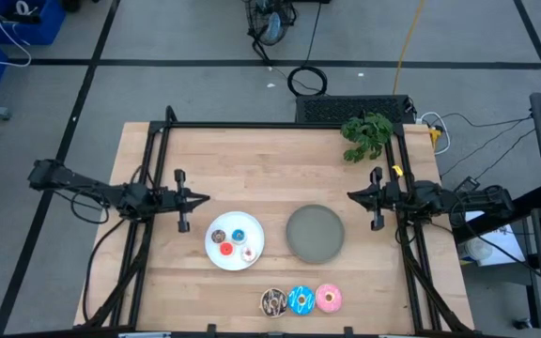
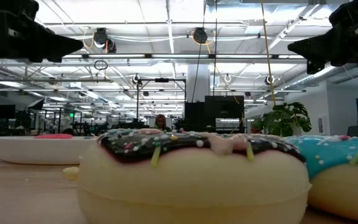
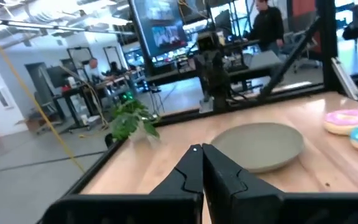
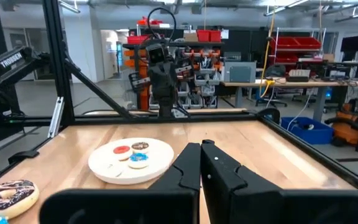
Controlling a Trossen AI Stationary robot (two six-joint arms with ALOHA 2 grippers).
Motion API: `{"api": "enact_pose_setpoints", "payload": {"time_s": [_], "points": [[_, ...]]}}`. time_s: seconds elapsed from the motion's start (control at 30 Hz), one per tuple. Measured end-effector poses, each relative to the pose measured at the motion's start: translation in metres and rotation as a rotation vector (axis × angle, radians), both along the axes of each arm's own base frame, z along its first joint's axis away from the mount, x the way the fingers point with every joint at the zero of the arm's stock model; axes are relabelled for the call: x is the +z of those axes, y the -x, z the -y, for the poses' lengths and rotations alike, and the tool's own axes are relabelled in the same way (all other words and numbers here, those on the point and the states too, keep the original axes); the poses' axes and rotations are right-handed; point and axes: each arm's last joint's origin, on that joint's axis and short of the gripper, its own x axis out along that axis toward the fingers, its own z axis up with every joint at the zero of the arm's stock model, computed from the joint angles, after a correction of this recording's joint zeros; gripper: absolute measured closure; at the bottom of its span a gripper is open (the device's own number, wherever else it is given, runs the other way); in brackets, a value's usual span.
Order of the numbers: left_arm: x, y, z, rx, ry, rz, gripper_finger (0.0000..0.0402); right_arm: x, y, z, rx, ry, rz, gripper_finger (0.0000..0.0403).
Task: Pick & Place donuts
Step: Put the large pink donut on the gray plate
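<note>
Four tiny donuts, brown (image 1: 219,236), blue (image 1: 239,235), red (image 1: 225,250) and white-pink (image 1: 248,253), lie on the round white plate (image 1: 234,263). Three larger ones sit in a row on the wood near the table's near edge: dark brown with sprinkles (image 1: 273,301), blue (image 1: 301,299) and pink (image 1: 329,298). My left gripper (image 1: 205,198) hovers shut, left of and beyond the white plate. My right gripper (image 1: 350,195) hovers shut beyond the grey plate (image 1: 315,234). Both sets of fingertips are closed in the wrist views, left (image 3: 197,149) and right (image 4: 201,146).
The round grey plate lies right of the white plate. A green plant (image 1: 367,136) stands at the far right corner. A black frame runs along the table's left, far and right edges. People stand in the room beyond the table.
</note>
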Motion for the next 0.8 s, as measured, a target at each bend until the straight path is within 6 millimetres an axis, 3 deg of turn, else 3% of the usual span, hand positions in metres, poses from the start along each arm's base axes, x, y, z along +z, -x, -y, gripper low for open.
{"api": "enact_pose_setpoints", "payload": {"time_s": [0.17, 0.43, 0.67, 0.8], "points": [[-0.005, -0.001, -0.002, 0.011, -0.044, -0.053, 0.0394, 0.004, 0.0, 0.0, 0.0, -0.002, 0.045, 0.0403], [0.0, -0.001, -0.003, 0.022, -0.003, -0.004, 0.0361, -0.013, -0.005, -0.001, 0.01, -0.139, -0.139, 0.0403], [0.008, -0.001, -0.005, 0.037, 0.027, 0.075, 0.0371, -0.012, -0.011, -0.004, 0.052, -0.133, -0.133, 0.0403], [0.002, -0.001, -0.005, 0.039, 0.014, 0.02, 0.0384, -0.014, -0.012, -0.006, 0.104, -0.138, -0.162, 0.0403]]}}
